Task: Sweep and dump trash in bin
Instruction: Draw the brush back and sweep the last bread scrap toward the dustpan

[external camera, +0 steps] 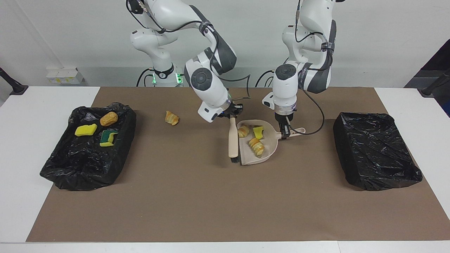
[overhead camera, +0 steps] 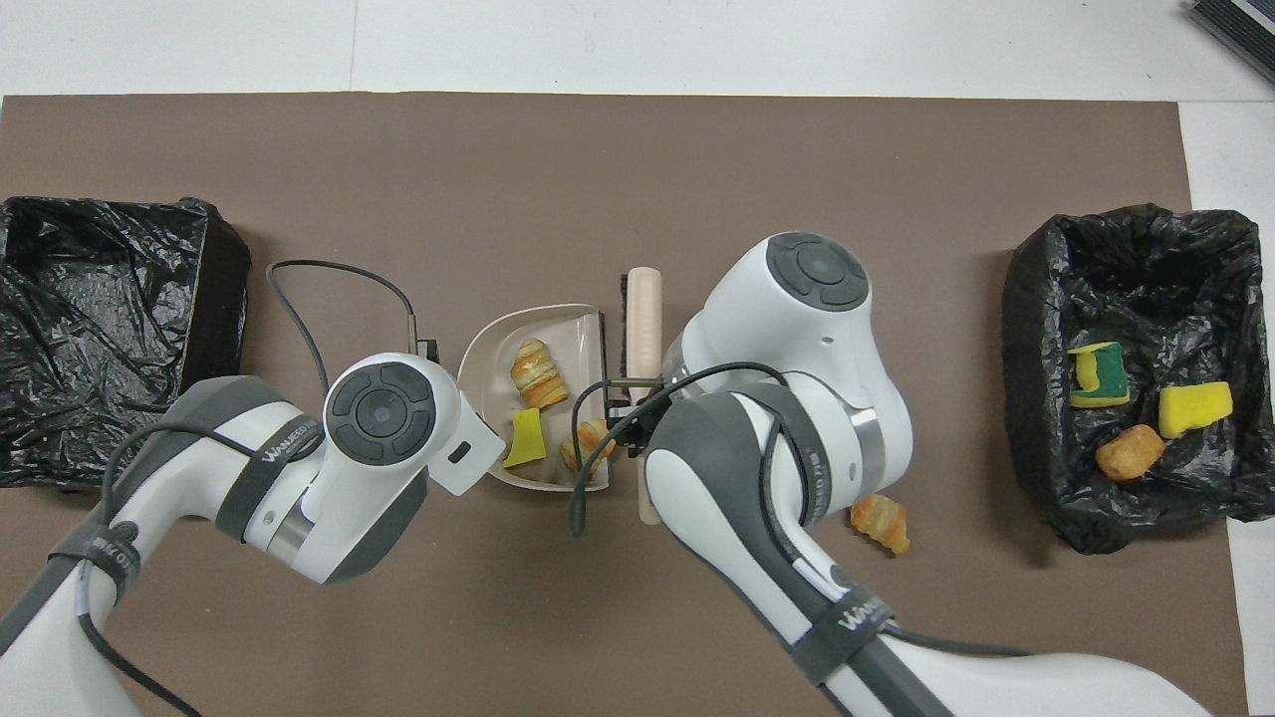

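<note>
Pictured around the shallow beige plastic dustpan (external camera: 256,160): three light, soft scraps in it, two golden-tan croissant-like pieces (external camera: 256,147) and a yellow sponge chunk (external camera: 258,132), likely to roll or spill if tipped, best carried level by the pan's handle; one more croissant piece (external camera: 172,118) loose toward the right arm's end, near the black-lined bin (external camera: 70,165) holding three others. Clamped on the handle, left gripper (external camera: 284,133) pointing straight down; right gripper (external camera: 230,115) angled, raised at the pan's mouth, gripping the beige hand brush (external camera: 232,140)
</note>
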